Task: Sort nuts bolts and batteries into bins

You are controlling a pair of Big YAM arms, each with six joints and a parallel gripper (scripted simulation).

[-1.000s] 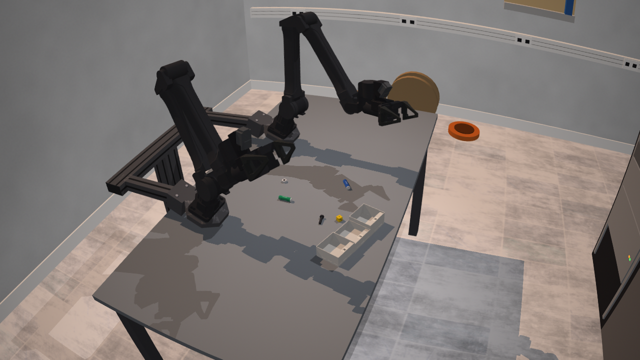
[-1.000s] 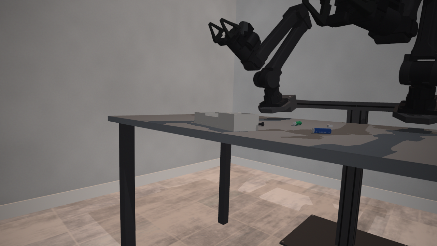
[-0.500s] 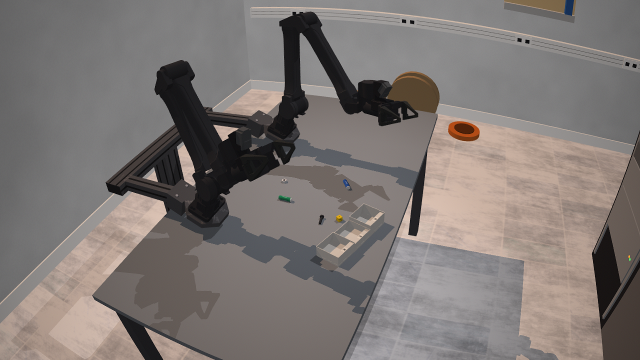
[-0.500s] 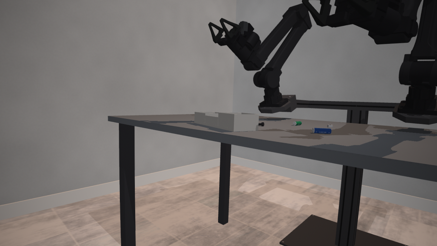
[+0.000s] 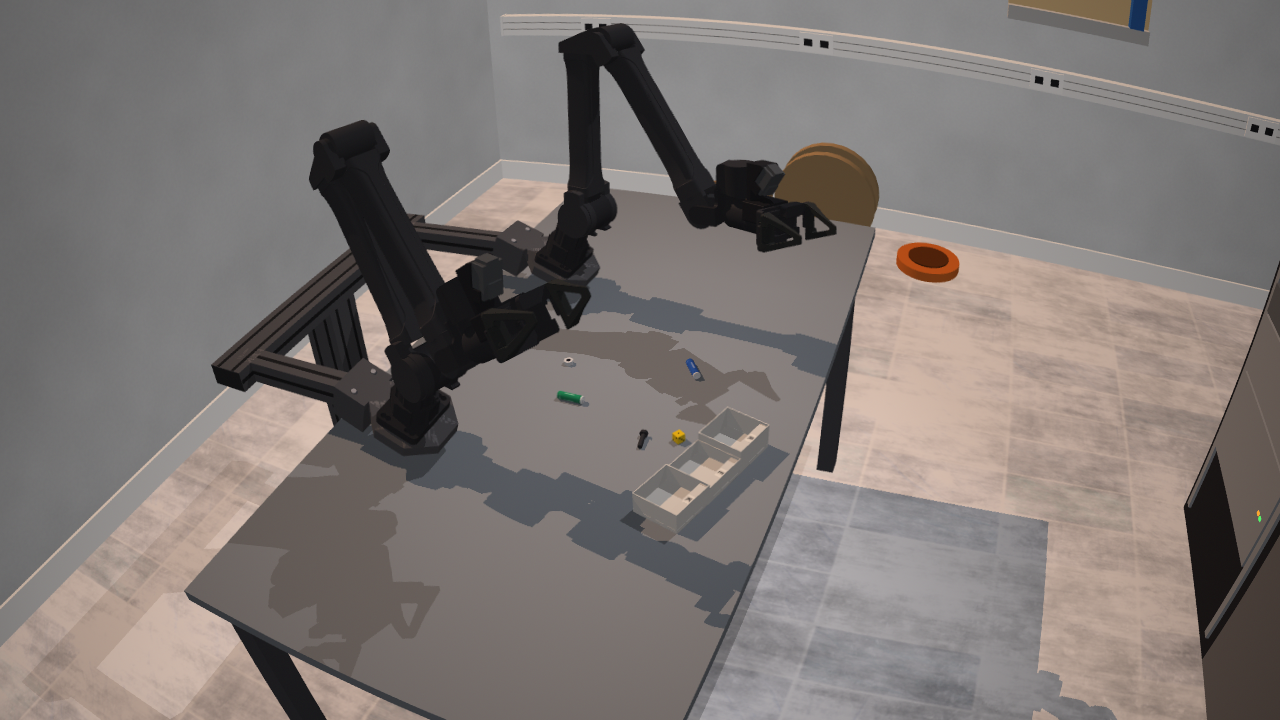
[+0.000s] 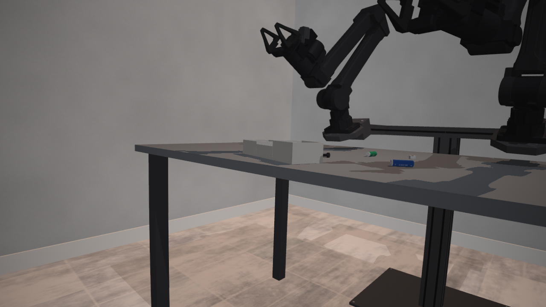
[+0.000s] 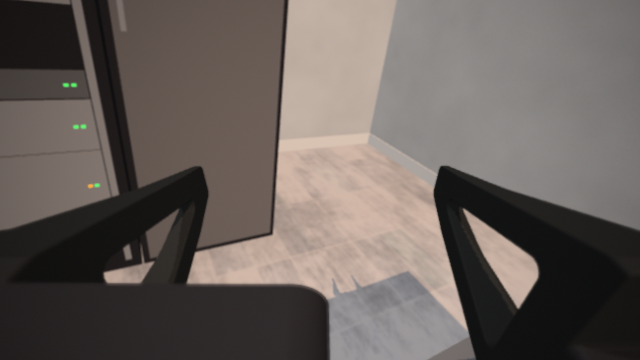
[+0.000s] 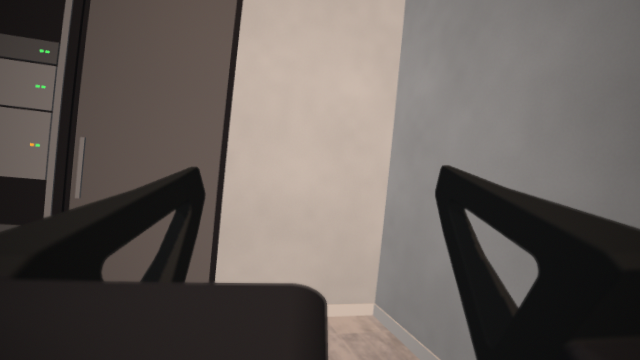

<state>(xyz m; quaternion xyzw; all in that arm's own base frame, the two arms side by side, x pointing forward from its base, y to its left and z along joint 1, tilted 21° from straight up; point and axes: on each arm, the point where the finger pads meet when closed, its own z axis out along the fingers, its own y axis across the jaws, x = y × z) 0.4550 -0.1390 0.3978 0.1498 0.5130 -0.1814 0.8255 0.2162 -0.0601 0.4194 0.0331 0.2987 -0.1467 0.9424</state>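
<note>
Lying flat (unbinned), two batteries, green [image 5: 569, 396] [image 6: 371, 154] and blue [image 5: 692, 368] [image 6: 402, 163].

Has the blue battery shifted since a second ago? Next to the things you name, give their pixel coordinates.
No. In the top view the blue battery [image 5: 692, 368] lies at the same spot relative to the bins [image 5: 677, 516], beyond their far end.
</note>
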